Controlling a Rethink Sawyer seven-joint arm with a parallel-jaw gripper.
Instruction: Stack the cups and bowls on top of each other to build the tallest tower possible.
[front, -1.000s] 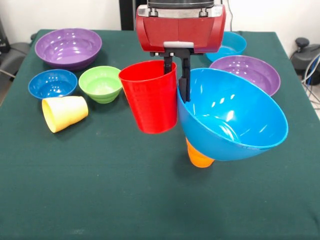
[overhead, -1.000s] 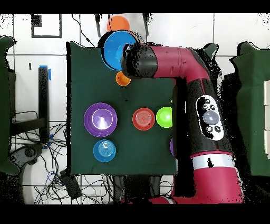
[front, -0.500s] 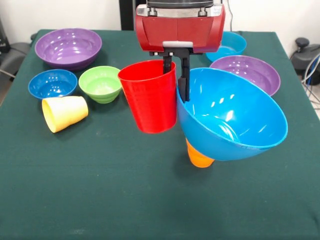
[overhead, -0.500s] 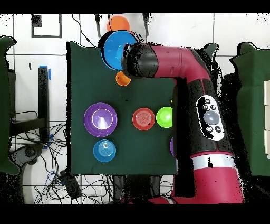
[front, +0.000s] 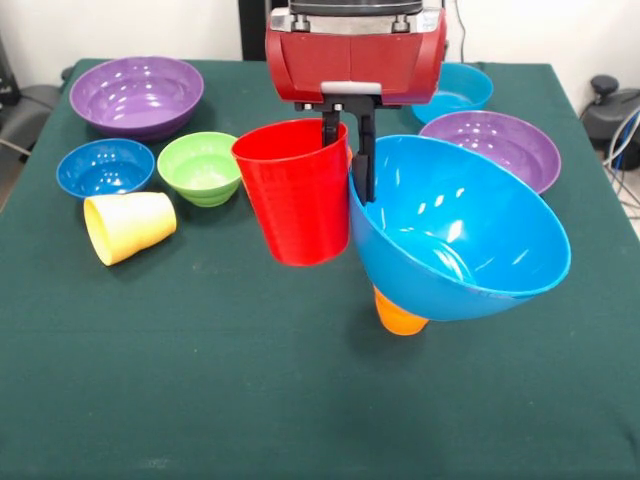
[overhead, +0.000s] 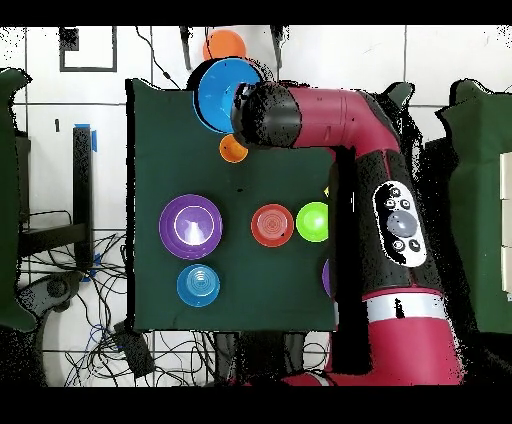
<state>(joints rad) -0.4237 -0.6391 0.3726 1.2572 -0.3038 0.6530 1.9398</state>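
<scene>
Bowls and cups lie scattered with no tower begun; the large blue bowl (front: 460, 235) hangs tilted in the air, its rim pinched between the closed fingers of the gripper (front: 347, 150). Just beside that bowl, on its left in the front view, the red cup (front: 295, 192) hangs in the air, held by the same fingers. Under the blue bowl's low edge sits an orange piece (front: 397, 312), mostly hidden, so I cannot tell cup from bowl. A good placement probably means levelling the blue bowl before lowering it together with the red cup. Behind the blue bowl lie a purple bowl (front: 505, 142) and a cyan bowl (front: 466, 88), both close. Open green cloth of the table (front: 200, 380) spreads in front of the blue bowl, the freest room for moving. The overhead view shows the blue bowl reaching past the table's edge.
</scene>
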